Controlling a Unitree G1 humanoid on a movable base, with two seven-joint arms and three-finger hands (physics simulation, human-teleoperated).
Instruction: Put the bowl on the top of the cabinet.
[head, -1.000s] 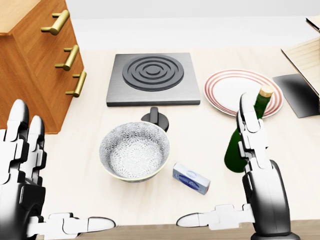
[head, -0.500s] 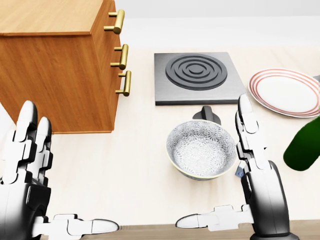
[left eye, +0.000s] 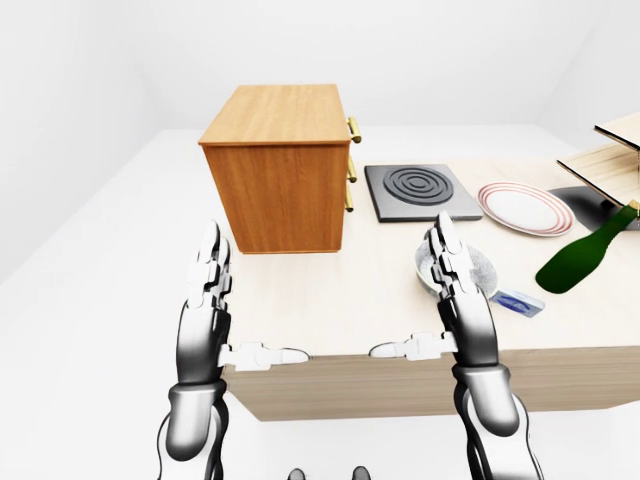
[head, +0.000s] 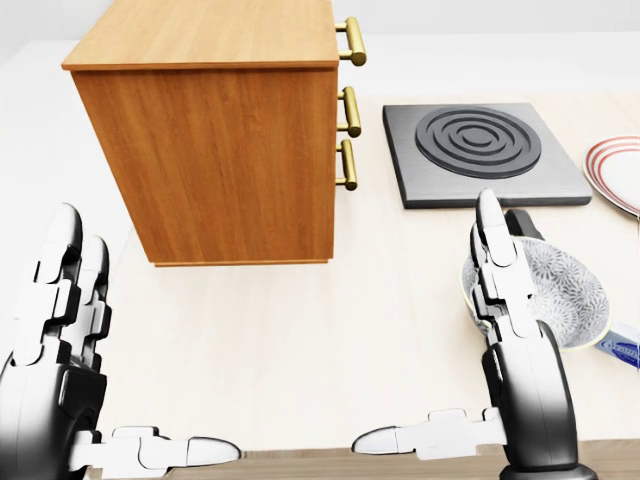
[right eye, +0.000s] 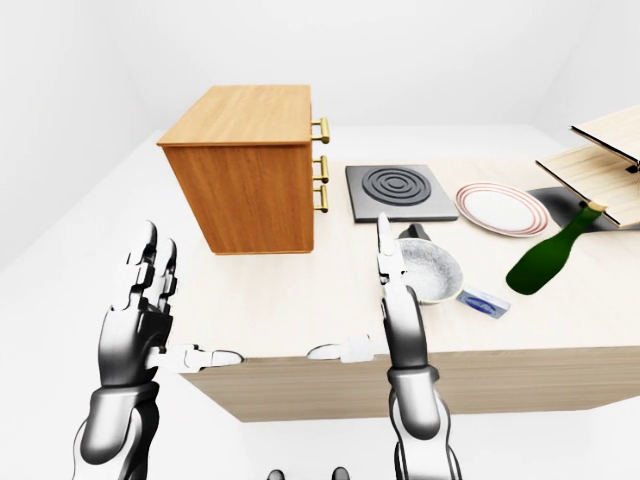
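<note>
The task looks barely begun: the bowl (right eye: 430, 270) sits on the table (left eye: 330, 300), not on the cabinet (left eye: 285, 170), and neither hand has hold of it. Taking the cabinet as the landmark, the bowl lies to its right in all three views and lower in the picture, apart from the cabinet's wooden side, with a clear stretch of table between them. The cabinet's top (head: 205, 30) shows nothing on it. Both hands are raised with fingers spread and straight, thumbs pointing inward toward each other, gripping nothing. The right hand (head: 515, 350) stands to the right of the cabinet and overlaps the bowl's left edge in the head view; whether it touches the bowl I cannot tell, and it may merely be nearer the camera. The left hand (head: 60, 350) hangs below the cabinet's lower left corner in that view, well away from the bowl. What remains, as I judge it, is everything: close on the bowl, lift it, carry it left and up over the cabinet, and set it down on top. The bowl stands upright, mouth open upward, its patterned inside showing; being round, it has no long axis across the table, and its axis of symmetry runs vertical. Farther right of the cabinet are a burner (left eye: 420, 190), just past the cabinet's brass handles (head: 350, 95), then a plate (left eye: 523, 207) and an upright bottle (left eye: 585, 255).
</note>
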